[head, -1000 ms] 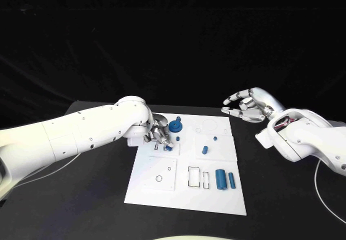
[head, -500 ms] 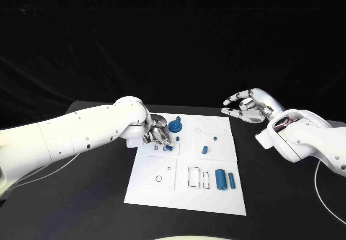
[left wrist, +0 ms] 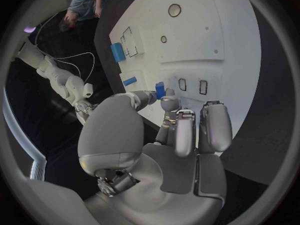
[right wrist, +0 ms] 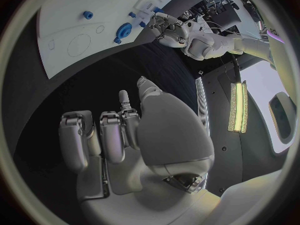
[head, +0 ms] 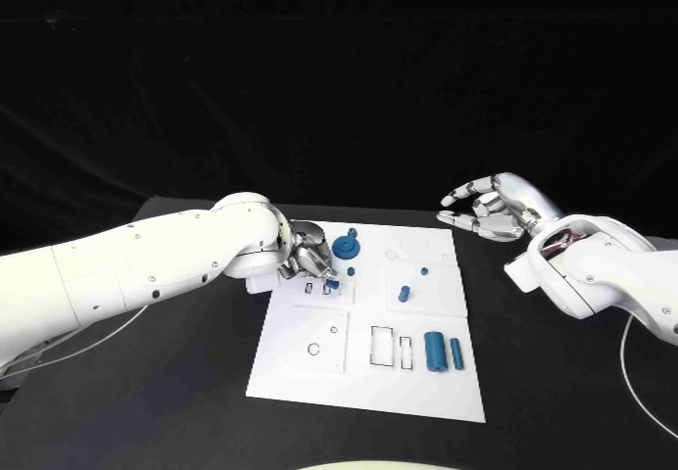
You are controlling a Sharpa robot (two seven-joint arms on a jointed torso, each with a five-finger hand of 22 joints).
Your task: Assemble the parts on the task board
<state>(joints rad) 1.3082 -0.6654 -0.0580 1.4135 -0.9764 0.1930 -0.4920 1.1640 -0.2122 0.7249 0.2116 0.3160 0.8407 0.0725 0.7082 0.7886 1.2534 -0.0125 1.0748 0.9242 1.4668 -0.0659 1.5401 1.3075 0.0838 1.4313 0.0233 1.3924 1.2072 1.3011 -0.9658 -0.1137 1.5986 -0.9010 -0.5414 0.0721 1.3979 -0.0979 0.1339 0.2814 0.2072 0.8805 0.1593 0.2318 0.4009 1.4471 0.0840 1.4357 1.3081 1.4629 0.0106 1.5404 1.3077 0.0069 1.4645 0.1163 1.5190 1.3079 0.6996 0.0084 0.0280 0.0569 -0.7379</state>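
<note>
Left hand (head: 311, 262) pinches a small blue part (left wrist: 160, 90) at its fingertips, just over the task board (head: 318, 377) slots. Part looks rigid, light, slick plastic; best held by its sides. Right hand (head: 492, 208) hovers unloaded, fingers loosely curled.

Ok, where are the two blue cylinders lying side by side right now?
In the head view, the two blue cylinders lie near the task board's front right corner, just right of two rectangular outlines, away from both hands.
</note>
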